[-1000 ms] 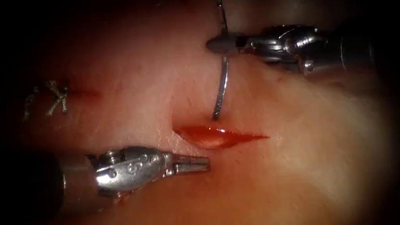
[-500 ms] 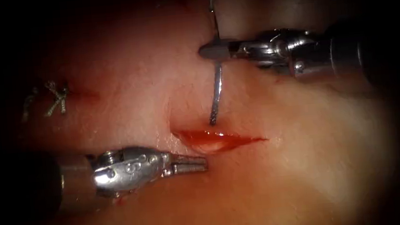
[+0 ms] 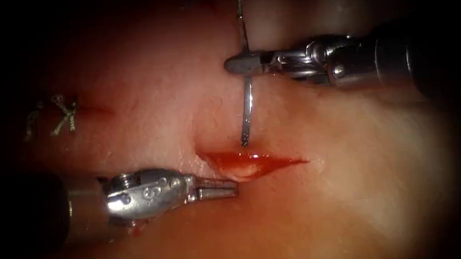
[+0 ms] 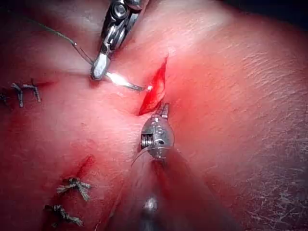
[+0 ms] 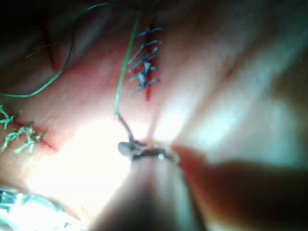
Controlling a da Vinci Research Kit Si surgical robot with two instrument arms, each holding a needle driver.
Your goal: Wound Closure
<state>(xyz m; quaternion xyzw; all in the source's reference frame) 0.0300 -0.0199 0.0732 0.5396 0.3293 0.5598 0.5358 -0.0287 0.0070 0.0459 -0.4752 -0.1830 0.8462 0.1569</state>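
The tissue (image 3: 355,152) has a short open cut (image 3: 255,162) wet with red fluid. My right tool (image 3: 239,65) is shut on the curved needle (image 3: 247,106) around the rear third of its curve. The needle hangs down, and its tip is buried in the skin at the cut's far edge, toward the left end. Thread (image 3: 241,11) runs up from the needle's tail. My left tool (image 3: 229,188) lies just below the cut's left end, jaws shut on nothing. In the left wrist view, the right tool (image 4: 102,61) holds the needle (image 4: 122,82) beside the cut (image 4: 155,91), near the left tool (image 4: 163,111).
Finished stitches (image 3: 56,114) close an older cut far to the left, seen too as stitches (image 4: 72,185) and stitches (image 5: 144,67). Green thread (image 5: 125,62) trails away from the right tool (image 5: 137,151) over the tissue.
My right tool has moved left and slightly down with the needle, its tip already in the skin at the cut's far edge. The left tool has barely shifted.
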